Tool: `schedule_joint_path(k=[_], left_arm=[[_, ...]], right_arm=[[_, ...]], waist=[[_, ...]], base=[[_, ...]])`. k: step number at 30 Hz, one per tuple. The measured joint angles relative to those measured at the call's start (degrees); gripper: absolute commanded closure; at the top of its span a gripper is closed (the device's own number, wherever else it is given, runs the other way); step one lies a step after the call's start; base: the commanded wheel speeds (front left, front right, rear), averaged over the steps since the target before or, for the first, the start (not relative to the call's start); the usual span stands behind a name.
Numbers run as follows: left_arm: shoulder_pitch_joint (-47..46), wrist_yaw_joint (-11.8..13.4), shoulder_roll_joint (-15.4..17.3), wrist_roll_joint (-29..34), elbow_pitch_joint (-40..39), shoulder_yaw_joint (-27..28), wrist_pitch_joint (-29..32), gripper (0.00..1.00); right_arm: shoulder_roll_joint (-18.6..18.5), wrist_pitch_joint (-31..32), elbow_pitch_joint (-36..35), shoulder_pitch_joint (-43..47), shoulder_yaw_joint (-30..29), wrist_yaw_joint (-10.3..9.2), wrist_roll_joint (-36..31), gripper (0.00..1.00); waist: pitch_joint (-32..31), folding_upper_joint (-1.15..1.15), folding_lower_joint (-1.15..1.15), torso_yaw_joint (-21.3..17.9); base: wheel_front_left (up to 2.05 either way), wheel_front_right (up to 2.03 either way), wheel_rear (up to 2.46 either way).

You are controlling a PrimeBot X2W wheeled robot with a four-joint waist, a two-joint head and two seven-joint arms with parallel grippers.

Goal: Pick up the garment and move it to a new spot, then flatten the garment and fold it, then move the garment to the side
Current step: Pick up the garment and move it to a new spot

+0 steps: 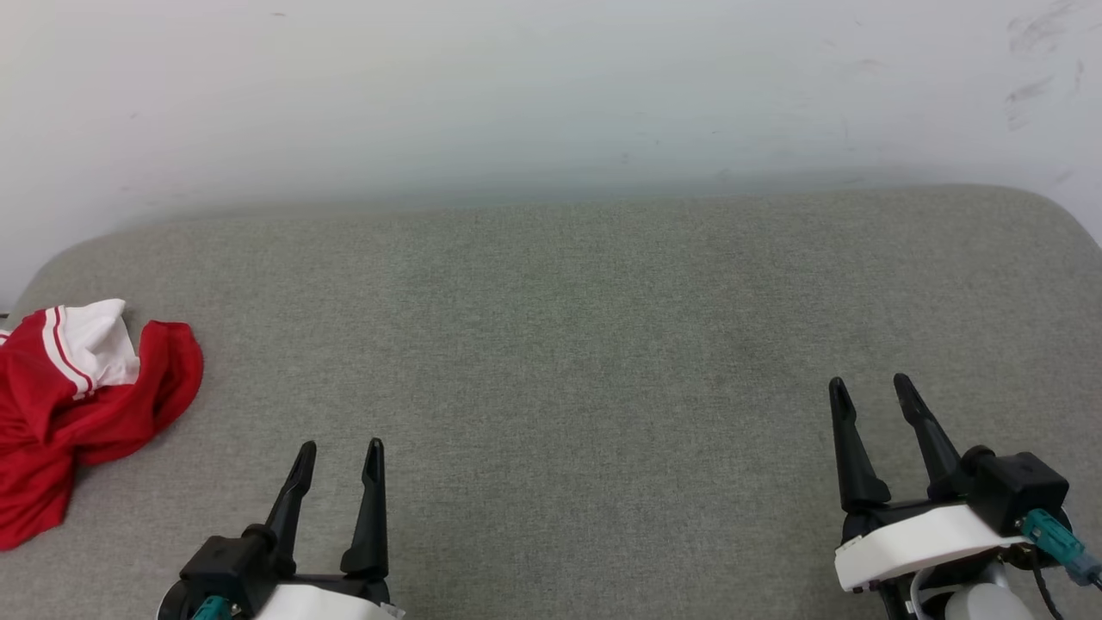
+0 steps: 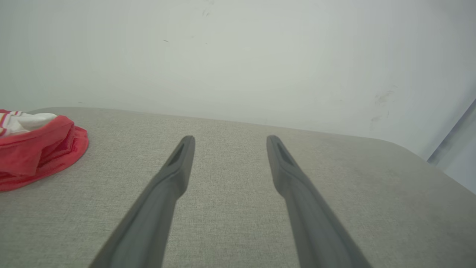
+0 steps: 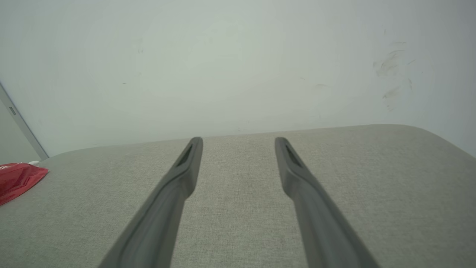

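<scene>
At the far left edge of the head view, the garment (image 1: 77,405) lies crumpled on a grey-green upholstered surface (image 1: 560,362) of coarse weave with rounded corners. Its soft red jersey folds are bunched around a white sleeve edged with red stripes. A pale, scuffed wall (image 1: 516,86) rises behind. The left gripper (image 1: 341,446) sits near the heap at the lower left, jaws wide and holding nothing. The right gripper (image 1: 869,381) is well apart from it at the lower right, likewise spread and empty. Along the left wrist view, two long matte dark fingers (image 2: 174,175) taper to slotted tips above the weave, with the red heap off to their left, not touching. Along the right wrist view, that arm's tapered pair stands equally wide, and a red corner of the shirt lies at the far left edge.
</scene>
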Motion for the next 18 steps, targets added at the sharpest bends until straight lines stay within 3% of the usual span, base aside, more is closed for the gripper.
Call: schedule_joint_path(k=[8,18], left_arm=[[-0.3,0.6,0.0,0.8,0.3,0.9,0.0,0.0],[0.3,0.8,0.0,1.5,0.6,1.6,0.0,0.0]], right_arm=[[0.0,0.0,0.6,0.2,1.4,0.0,1.0,0.0],[0.0,0.0,1.0,1.2,4.4,0.0,1.6,0.0]], waist=[[-0.4,0.0,0.0,2.0],[-1.2,0.0,0.0,7.6]], base=[[0.0,0.0,0.0],[0.0,0.0,0.0]])
